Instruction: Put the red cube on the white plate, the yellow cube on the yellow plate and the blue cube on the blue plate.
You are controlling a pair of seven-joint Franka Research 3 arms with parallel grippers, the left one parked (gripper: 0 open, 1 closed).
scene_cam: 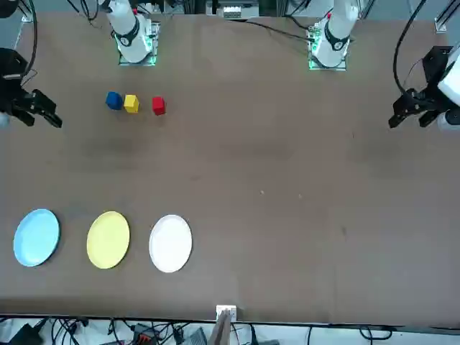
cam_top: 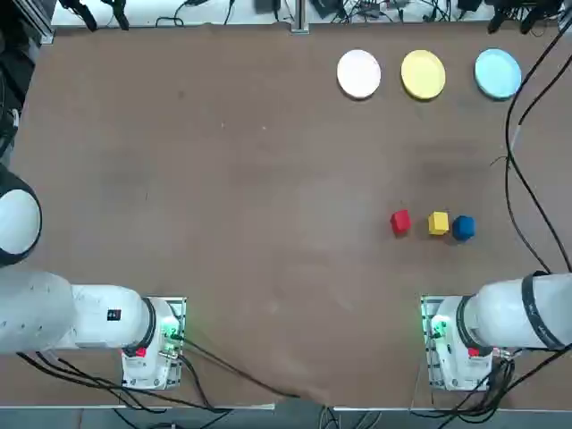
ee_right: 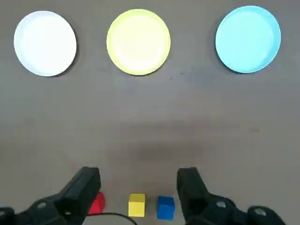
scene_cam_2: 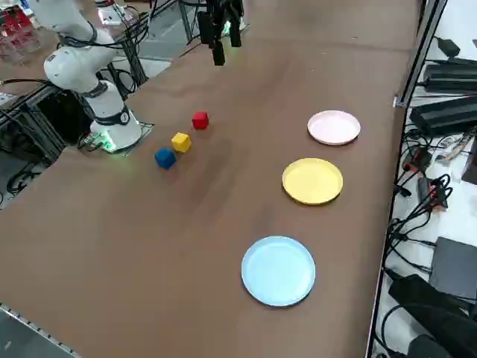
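right gripper [ee_right: 138,187] raised above cubes, jaws apart

Blue cube [scene_cam: 113,100], yellow cube [scene_cam: 131,103], red cube [scene_cam: 158,106] in row; plates empty.

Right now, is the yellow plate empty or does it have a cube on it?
Empty. The yellow plate is bare; the yellow cube sits apart on the table.

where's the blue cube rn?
Top view: the blue cube sits on the table's right half, rightmost in the cube row, beside the yellow cube.
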